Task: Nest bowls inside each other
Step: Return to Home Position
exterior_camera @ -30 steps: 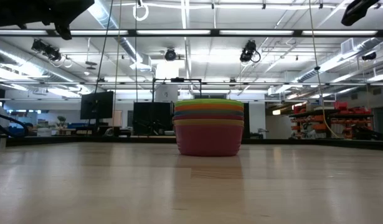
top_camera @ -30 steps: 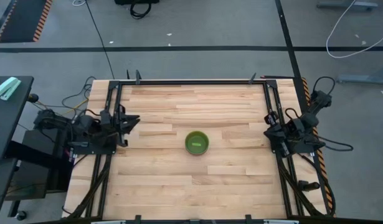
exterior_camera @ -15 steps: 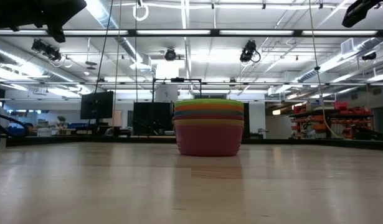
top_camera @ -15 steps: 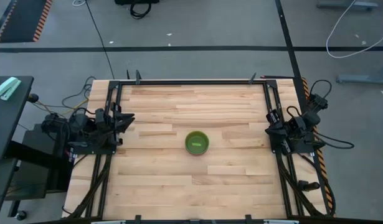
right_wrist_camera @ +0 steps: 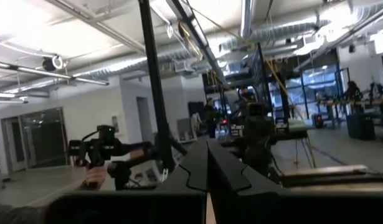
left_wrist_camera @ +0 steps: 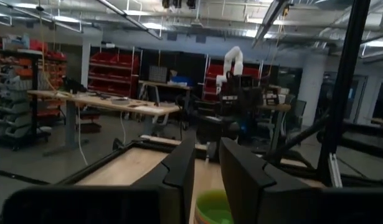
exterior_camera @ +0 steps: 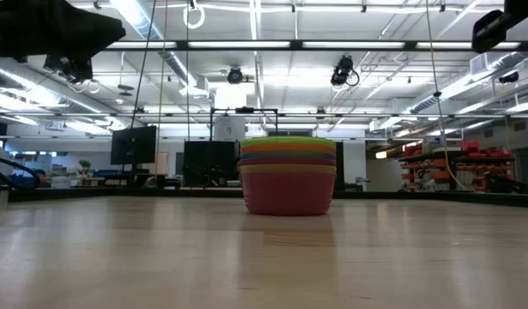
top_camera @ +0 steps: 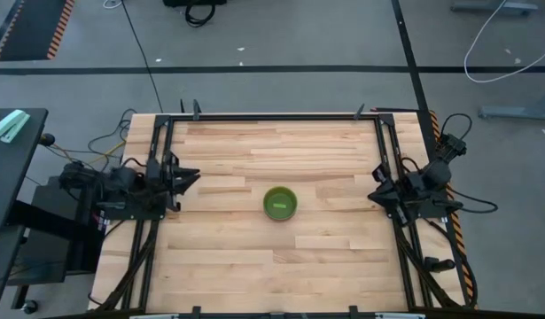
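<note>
The bowls (top_camera: 280,204) stand nested in one stack on the counter (top_camera: 254,266), between the two pairs of fingers and well apart from both. The left fingers (top_camera: 185,175) point at the stack and are slightly apart; the green rim shows through their gap. Across the stack from them, the right fingers (top_camera: 377,192) are pressed together on nothing. The stack has six bowls, with green on top, then orange, blue, dark red-purple and tan-orange, and pink-red at the bottom.

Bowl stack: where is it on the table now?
High view: the bowl stack sits centred on the table, between the left gripper and the right gripper, both well apart from it.
</note>
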